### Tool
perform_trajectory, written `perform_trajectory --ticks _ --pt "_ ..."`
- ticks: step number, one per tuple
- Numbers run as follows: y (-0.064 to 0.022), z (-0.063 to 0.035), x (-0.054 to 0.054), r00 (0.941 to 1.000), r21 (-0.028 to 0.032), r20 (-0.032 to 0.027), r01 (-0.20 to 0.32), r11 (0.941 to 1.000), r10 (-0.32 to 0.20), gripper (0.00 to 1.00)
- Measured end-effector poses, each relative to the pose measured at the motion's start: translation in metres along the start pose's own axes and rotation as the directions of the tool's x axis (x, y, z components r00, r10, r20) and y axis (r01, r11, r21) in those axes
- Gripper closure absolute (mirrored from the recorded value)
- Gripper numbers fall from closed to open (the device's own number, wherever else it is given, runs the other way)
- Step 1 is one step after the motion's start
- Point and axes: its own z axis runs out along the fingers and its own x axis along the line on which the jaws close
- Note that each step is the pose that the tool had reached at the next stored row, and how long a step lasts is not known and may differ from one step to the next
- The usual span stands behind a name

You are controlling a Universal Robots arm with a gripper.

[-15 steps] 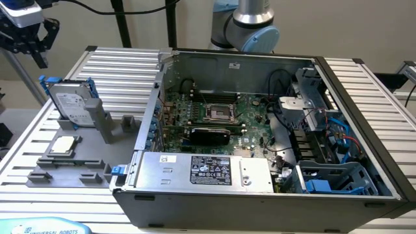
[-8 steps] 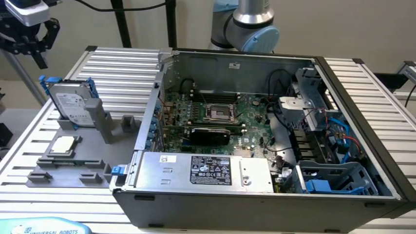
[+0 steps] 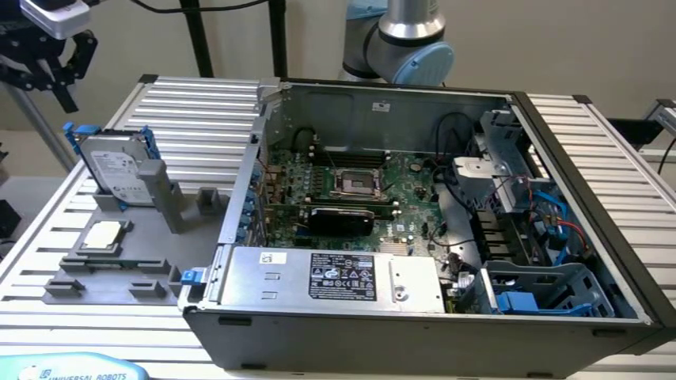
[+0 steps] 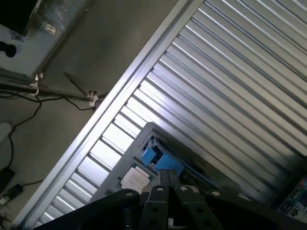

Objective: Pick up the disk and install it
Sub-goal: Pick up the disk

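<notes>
disk (image 3: 112, 168) upright in stand (image 3: 161, 188) | wrist view: tool (image 4: 167, 175) closed above it

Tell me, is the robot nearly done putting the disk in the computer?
Not yet. Nothing looks done: the silver-grey metal disk in its blue frame stands in the grey holder. The hand hangs shut above it, holding nothing. Picking up and installing are left.
</notes>
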Motion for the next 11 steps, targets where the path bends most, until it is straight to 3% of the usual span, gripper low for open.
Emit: perform_trajectory --ticks 5,11 --pt "0.0 0.0008 0.0 0.9959 0.0006 -0.0029 0.09 0.9959 -0.09 0.89" --pt "-0.0001 0.0029 0.0 0.9803 0.0021 -0.0052 0.198 0.9803 -0.198 0.89"
